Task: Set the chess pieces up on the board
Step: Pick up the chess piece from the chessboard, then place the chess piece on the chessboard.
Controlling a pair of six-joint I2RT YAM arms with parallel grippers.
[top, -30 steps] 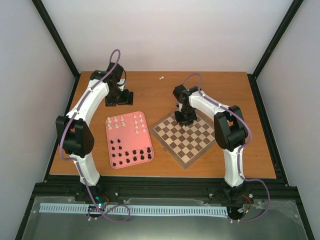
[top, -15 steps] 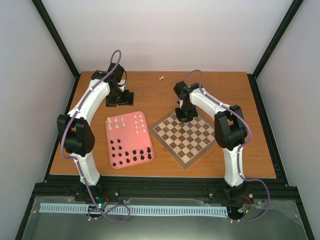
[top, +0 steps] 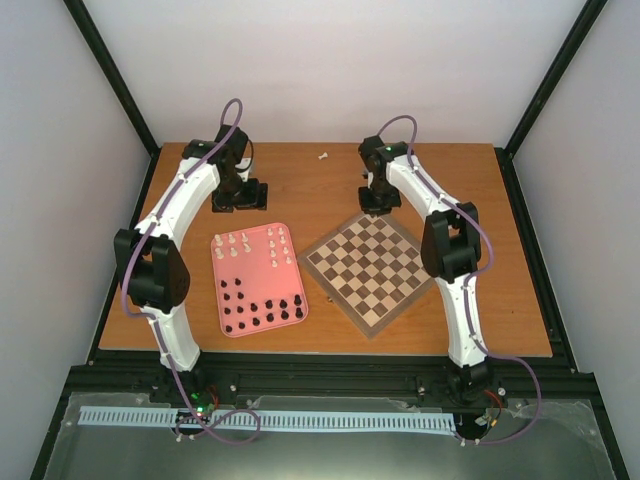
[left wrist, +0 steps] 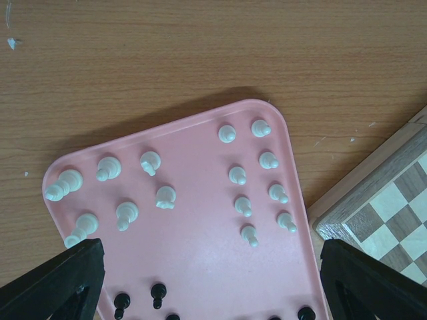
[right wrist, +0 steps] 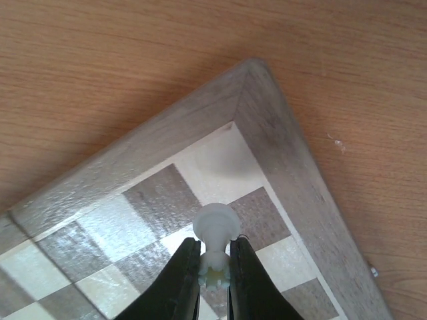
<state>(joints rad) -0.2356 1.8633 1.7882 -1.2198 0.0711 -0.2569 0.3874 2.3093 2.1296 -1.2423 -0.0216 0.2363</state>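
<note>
Wood table [top: 500, 300], pale walls [top: 330, 70]; left tool [top: 238, 200] wide, right tool [right wrist: 213, 267] tight on white piece [right wrist: 215, 227].

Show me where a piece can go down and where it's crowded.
The board is bare on every visible square; the table right of it is free. The pink tray is crowded: white pieces at its far end, black pieces nearer.

White links [top: 180, 200], black joints [top: 150, 275], purple cables [top: 232, 100], black-fingered right tool [right wrist: 214, 260]
</note>
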